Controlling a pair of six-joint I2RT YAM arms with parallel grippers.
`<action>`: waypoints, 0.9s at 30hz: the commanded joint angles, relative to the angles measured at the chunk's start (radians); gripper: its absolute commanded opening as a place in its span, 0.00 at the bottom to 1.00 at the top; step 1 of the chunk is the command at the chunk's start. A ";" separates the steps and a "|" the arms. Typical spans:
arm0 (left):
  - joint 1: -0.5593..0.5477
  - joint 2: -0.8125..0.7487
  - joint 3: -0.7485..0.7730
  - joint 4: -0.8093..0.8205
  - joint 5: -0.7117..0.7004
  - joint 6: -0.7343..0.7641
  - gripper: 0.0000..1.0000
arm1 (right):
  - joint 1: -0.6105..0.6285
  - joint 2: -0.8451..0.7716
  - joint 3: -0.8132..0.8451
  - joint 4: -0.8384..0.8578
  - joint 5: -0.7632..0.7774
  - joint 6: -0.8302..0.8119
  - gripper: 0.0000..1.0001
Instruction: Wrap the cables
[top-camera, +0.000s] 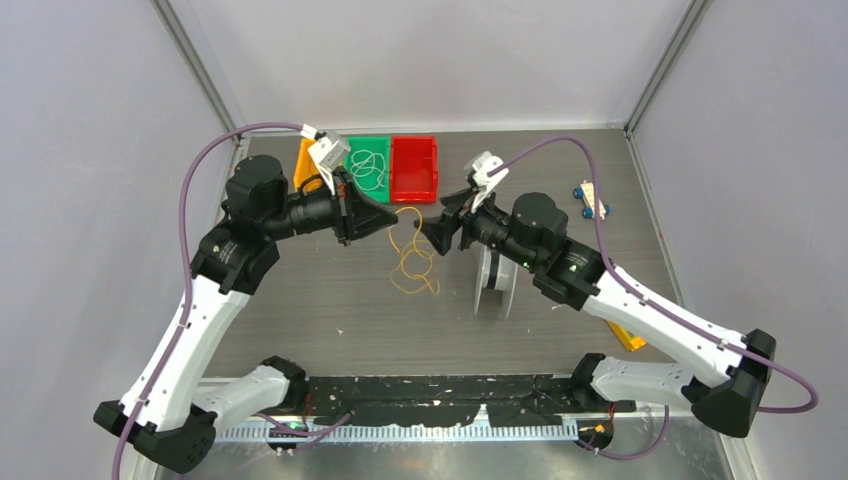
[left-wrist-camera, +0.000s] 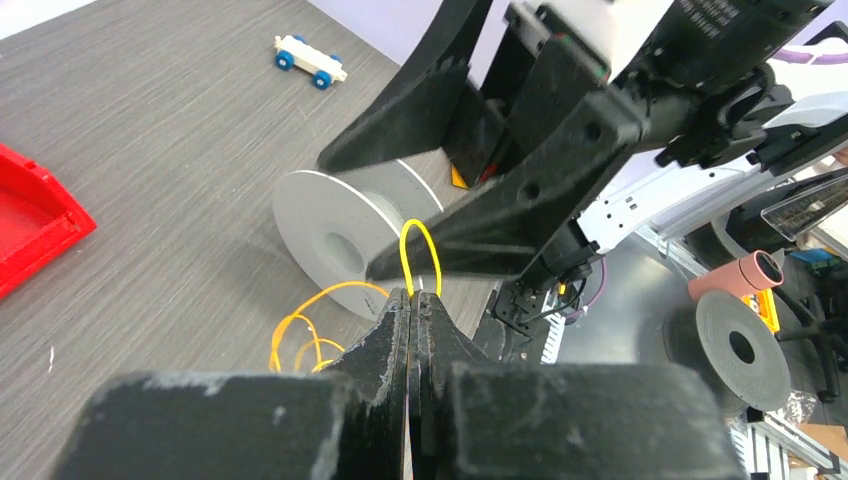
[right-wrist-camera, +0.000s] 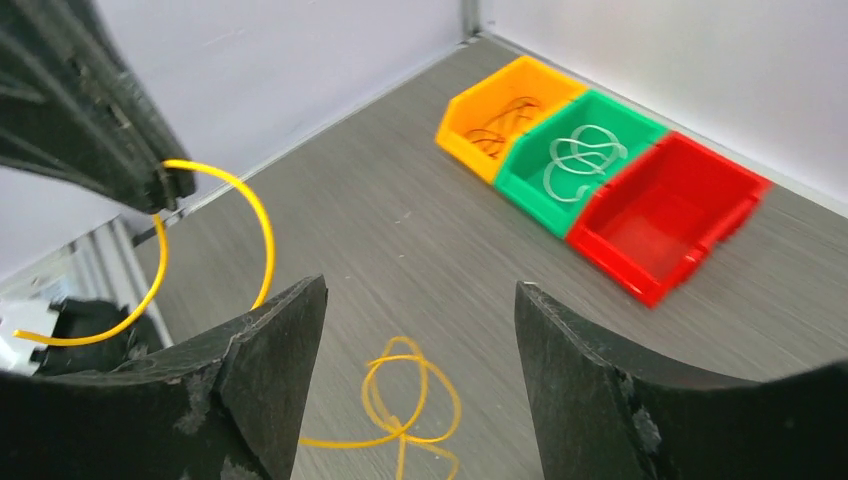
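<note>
Cable (left-wrist-camera: 418, 222), left pincer (left-wrist-camera: 412, 300) clamped, right pincer (right-wrist-camera: 420, 290) agape

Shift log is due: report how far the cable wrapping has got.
Done: nothing wrapped; the yellow wire mostly lies in loose loops on the table. In hand: the left gripper is shut on a raised stretch of it, the right gripper open close by. Left: all the coiling.

**Bright, even light; near parts soft**

Diffuse overhead light leaves only faint, soft-edged shadows on the grey wood-grain tabletop (top-camera: 330, 310). In both wrist views the black left hand (left-wrist-camera: 411, 297) and black right hand (right-wrist-camera: 418, 290) blur close to the lens, while the thin yellow-orange wire (right-wrist-camera: 271, 240) looks crisp.
</note>
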 joint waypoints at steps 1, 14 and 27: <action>0.001 -0.018 0.006 -0.007 -0.007 0.016 0.00 | 0.003 -0.112 0.053 -0.067 0.211 0.103 0.76; 0.001 -0.028 -0.024 0.057 0.042 -0.042 0.00 | 0.017 -0.054 -0.038 0.127 -0.083 0.246 0.74; 0.000 -0.090 -0.173 0.121 -0.136 0.006 0.41 | -0.036 -0.026 -0.006 0.105 0.262 -0.079 0.06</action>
